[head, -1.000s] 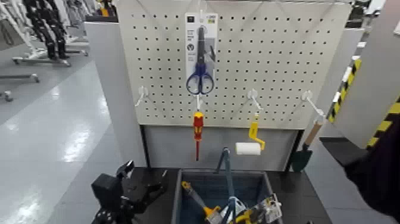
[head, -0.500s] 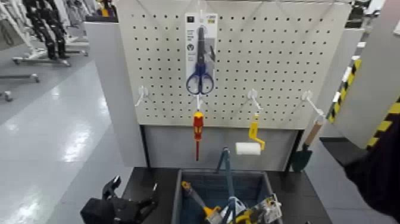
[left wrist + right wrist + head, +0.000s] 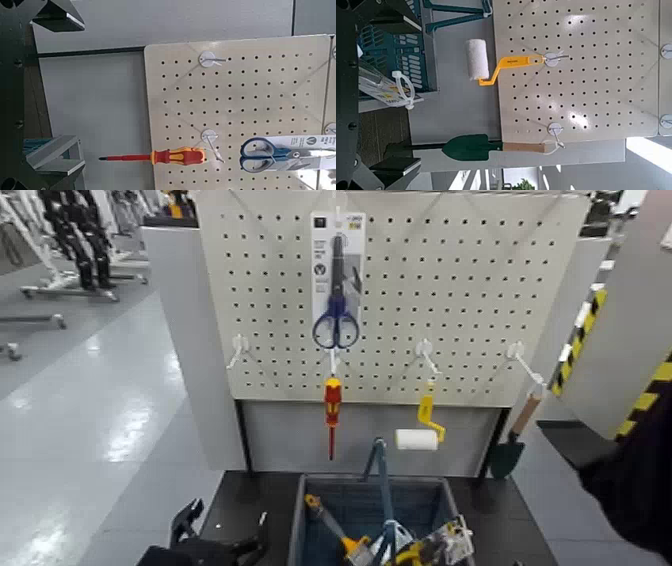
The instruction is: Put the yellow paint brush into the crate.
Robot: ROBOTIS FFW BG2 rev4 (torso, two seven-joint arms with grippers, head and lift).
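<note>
Jaws of the left gripper (image 3: 222, 535) stand wide apart in the head view and hold nothing. It hangs low over the left edge of the dark bench (image 3: 262, 495), just beside the left wall of the crate (image 3: 298, 515) and outside it. The yellow paint brush (image 3: 332, 525) appears to lie inside the crate already, slanted along its left half, bristle end toward the back wall and handle toward the front. That puts it on the far side of the rim from the jaws, near them but not between them. The right gripper does not show in this view.

From the left wrist view, the left gripper (image 3: 49, 83) has its two fingers (image 3: 57, 14) far apart with the pegboard (image 3: 238, 103), the red-and-yellow screwdriver (image 3: 170, 157) and the blue scissors beyond them. The brush does not show here, but a corner of the crate does.

From the right wrist view, the right gripper (image 3: 385, 87) is also spread and empty, facing the crate (image 3: 399, 43) and the roller (image 3: 480, 59). I cannot make out the brush there.

The drop looks done, so the step is likely to clear the arm. Keep the jaws apart, draw off toward the bench's left edge, and stay off the rim and the hoop handle (image 3: 382, 475).
</note>
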